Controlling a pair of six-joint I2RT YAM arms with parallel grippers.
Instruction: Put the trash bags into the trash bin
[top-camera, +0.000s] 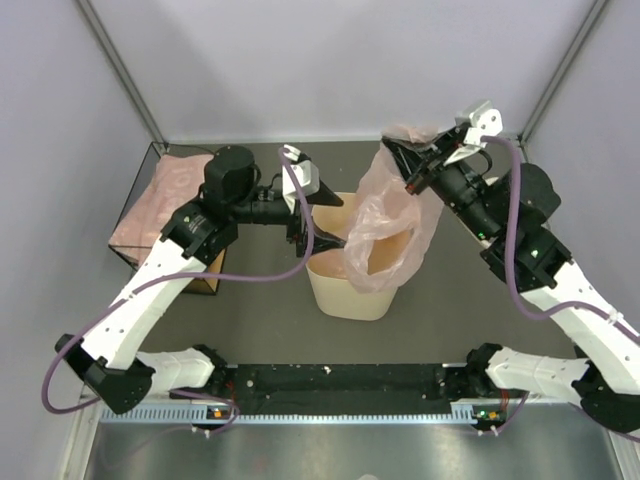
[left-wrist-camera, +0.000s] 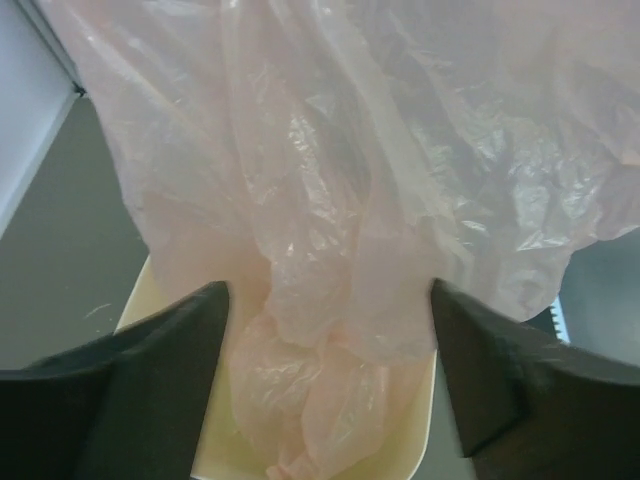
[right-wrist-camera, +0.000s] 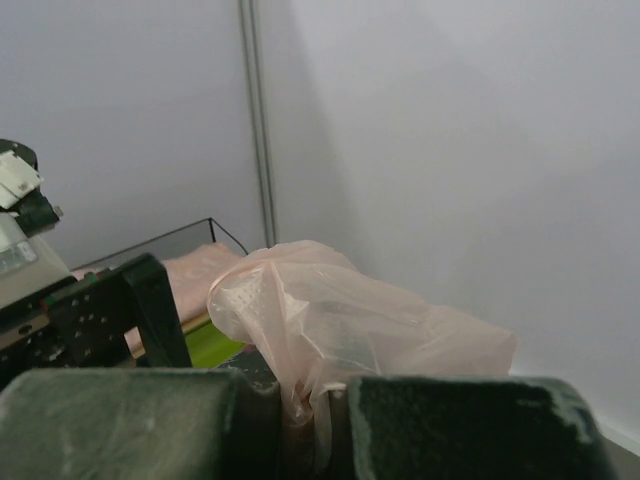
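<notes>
A pale pink trash bag (top-camera: 385, 225) hangs from my right gripper (top-camera: 408, 160), which is shut on its top edge (right-wrist-camera: 300, 340). The bag's lower part drapes into the cream trash bin (top-camera: 340, 290) at the table's middle. My left gripper (top-camera: 330, 235) is open at the bin's left rim, its fingers (left-wrist-camera: 150, 380) on either side of the hanging film (left-wrist-camera: 340, 200) without pinching it. In the left wrist view the bag's tail lies inside the bin (left-wrist-camera: 415, 440). A folded stack of pink bags (top-camera: 165, 195) lies in the wire-framed box at the left.
The dark wire-framed box (top-camera: 135, 185) with orange-brown sides stands at the table's far left, also seen in the right wrist view (right-wrist-camera: 190, 235). Grey walls close the back and sides. A black rail (top-camera: 340, 380) runs along the near edge.
</notes>
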